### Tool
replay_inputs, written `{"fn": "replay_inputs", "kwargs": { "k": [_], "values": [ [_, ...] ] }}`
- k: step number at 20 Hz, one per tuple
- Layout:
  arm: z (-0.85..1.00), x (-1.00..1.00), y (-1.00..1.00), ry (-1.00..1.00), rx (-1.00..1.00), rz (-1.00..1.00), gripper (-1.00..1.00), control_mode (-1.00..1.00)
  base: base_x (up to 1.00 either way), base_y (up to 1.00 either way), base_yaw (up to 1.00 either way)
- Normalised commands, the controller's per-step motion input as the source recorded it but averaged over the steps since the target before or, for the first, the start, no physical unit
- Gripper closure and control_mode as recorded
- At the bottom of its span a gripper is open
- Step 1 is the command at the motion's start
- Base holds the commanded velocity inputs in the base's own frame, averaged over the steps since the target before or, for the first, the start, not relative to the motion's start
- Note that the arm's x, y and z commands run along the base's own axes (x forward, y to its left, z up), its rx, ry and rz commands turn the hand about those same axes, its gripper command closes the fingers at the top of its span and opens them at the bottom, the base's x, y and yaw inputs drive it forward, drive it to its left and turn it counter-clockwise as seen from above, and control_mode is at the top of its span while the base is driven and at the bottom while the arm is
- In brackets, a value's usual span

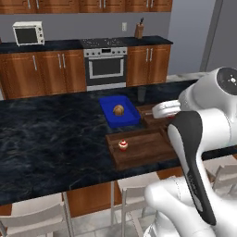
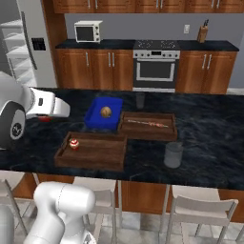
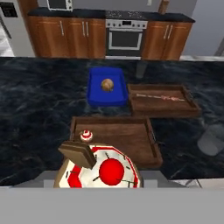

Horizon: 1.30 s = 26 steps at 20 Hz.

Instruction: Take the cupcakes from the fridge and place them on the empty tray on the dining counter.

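Gripping a cupcake [image 3: 105, 173] at the table's [image 1: 51, 134] near edge, the tool [image 3: 101, 175] is closed on it; another cupcake [image 1: 123, 145] sits in the wooden tray's [image 1: 148, 150] left end.

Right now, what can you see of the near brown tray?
The near tray is a flat, dark-brown, wood-look rectangle with a low rim, lying level on the black counter near its front edge. One small red-and-white cupcake stands upright in its left corner; the rest is bare. A blue tray sits just behind it.

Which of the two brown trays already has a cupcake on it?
The nearer brown tray, at the counter's front edge, with a cupcake in its corner. The farther tray holds a thin stick.
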Motion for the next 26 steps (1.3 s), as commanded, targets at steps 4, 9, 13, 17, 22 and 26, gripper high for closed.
{"fn": "replay_inputs", "kwargs": {
  "k": [4, 9, 13, 17, 22, 26],
  "values": [
    [-0.69, 0.75, -0.72, 0.22, 0.15, 0.07, 1.00, -1.00, 0.00, 0.00, 0.00],
    [-0.80, 0.80, -0.51, 0.27, 0.13, 0.01, 1.00, -1.00, 0.00, 0.00, 0.00],
    [-0.71, 0.80, -0.03, 0.21, 0.00, 0.00, 1.00, -1.00, 0.00, 0.00, 0.00],
    [-0.64, 0.90, 0.14, 0.21, -0.06, -0.02, 1.00, -1.00, 0.00, 0.00, 0.00],
    [-0.55, 0.76, 0.05, 0.10, -0.06, -0.01, 1.00, -1.00, 0.00, 0.00, 0.00],
    [-0.53, 0.46, 0.00, 0.00, -0.05, 0.00, 1.00, -1.00, 0.00, 0.00, 0.00]
  ]
}}
